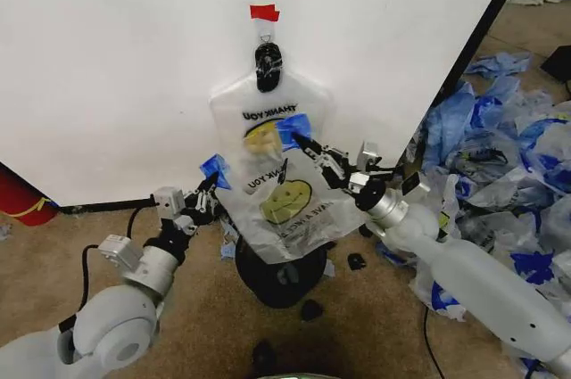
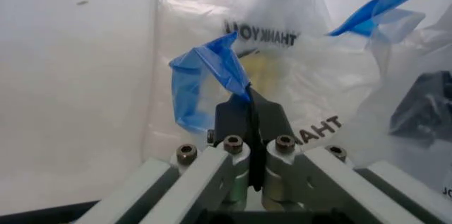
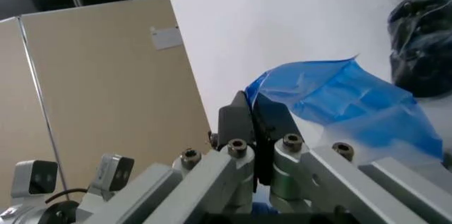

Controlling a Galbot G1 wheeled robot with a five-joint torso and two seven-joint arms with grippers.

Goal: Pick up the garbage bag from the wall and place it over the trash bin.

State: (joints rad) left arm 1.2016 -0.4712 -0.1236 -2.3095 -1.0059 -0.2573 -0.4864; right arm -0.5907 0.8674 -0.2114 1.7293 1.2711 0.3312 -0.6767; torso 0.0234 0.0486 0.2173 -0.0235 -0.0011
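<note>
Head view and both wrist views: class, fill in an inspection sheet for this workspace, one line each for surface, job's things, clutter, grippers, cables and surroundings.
Surface: tan carpet floor below a white wall.
Job's things: garbage bag hangs from both grippers, off the black clip on the wall, under red tape; trash bin stands on the floor beneath it.
Clutter: pile of blue-streaked bags to the right; small dark scraps by the bin.
Grippers: left gripper shut on one blue handle; right gripper shut on the other handle.
Cables: black cable on the floor by the left arm.
Surroundings: red cylinder at far left.
</note>
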